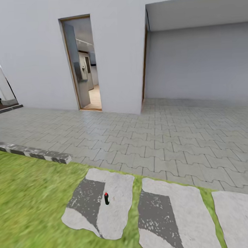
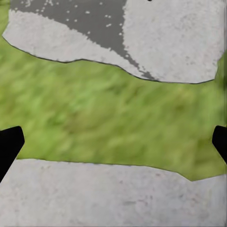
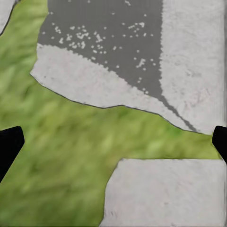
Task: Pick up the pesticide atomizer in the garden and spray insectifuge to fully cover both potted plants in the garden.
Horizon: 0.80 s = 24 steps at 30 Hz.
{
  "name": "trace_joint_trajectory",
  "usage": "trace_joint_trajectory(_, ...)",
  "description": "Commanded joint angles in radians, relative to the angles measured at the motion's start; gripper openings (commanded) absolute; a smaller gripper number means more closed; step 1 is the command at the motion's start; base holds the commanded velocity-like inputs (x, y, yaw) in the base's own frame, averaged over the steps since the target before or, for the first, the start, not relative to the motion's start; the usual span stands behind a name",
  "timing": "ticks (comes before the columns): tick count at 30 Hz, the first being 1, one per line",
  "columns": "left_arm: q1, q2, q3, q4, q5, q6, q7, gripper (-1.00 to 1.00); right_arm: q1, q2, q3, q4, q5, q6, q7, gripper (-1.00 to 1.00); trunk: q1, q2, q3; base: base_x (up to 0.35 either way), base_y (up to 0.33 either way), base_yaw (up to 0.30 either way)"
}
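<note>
Standing upright on the left stepping stone: pesticide atomizer, dark green, red cap. Left hand and right hand both spread apart over grass.

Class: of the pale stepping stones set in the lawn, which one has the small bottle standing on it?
The leftmost stepping stone: the dark, red-capped pesticide atomizer stands upright on it.
</note>
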Motion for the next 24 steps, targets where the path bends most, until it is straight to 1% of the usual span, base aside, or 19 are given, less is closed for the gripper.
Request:
trace_joint_trajectory(1,-0.001,0.000,0.000,0.001,-0.001,-0.003,0.001,1.00,-0.001,0.000,-0.001,0.001,0.001,-0.003,0.000,1.00,0.000,0.000,-0.001,0.279,-0.165,0.000)
trace_joint_trajectory(8,0.000,0.001,0.000,0.001,-0.001,-0.003,0.001,1.00,-0.001,0.000,-0.001,0.001,0.001,-0.003,0.000,1.00,0.000,0.000,-0.001,0.223,-0.201,0.000)
trace_joint_trajectory(14,-0.001,-0.001,-0.004,-0.013,-0.002,-0.003,0.001,1.00,-0.001,0.000,-0.001,-0.004,0.000,-0.003,0.000,1.00,0.000,0.000,-0.001,0.169,-0.231,0.000)
trace_joint_trajectory(16,-0.012,-0.003,-0.004,-0.017,-0.002,0.002,0.001,1.00,-0.001,0.001,-0.002,-0.012,-0.001,-0.004,0.000,1.00,0.000,0.000,-0.001,0.062,-0.088,0.000)
trace_joint_trajectory(19,-0.054,-0.008,-0.003,-0.042,-0.002,0.009,0.001,1.00,-0.004,0.001,-0.002,-0.043,-0.001,-0.004,-0.001,1.00,0.000,0.000,-0.001,0.025,-0.036,0.000)
trace_joint_trajectory(21,-0.113,-0.009,-0.002,-0.057,0.000,0.015,0.003,1.00,-0.011,0.001,-0.002,-0.085,0.000,-0.003,-0.002,1.00,0.000,0.000,-0.001,0.009,-0.013,0.000)
trace_joint_trajectory(22,-0.159,-0.011,-0.001,-0.060,0.001,0.019,0.004,1.00,-0.018,0.000,-0.002,-0.122,0.001,-0.002,-0.003,1.00,0.000,0.000,-0.001,0.004,-0.005,0.000)
trace_joint_trajectory(23,-0.188,-0.012,-0.001,-0.061,0.003,0.020,0.007,1.00,-0.024,-0.002,-0.003,-0.148,0.001,-0.002,-0.003,1.00,0.000,0.000,-0.001,0.002,-0.003,0.000)
trace_joint_trajectory(24,-0.228,-0.015,0.000,-0.062,0.006,0.022,0.018,1.00,-0.037,-0.004,-0.004,-0.186,0.001,-0.002,-0.003,1.00,0.000,0.000,-0.001,0.001,-0.002,0.000)
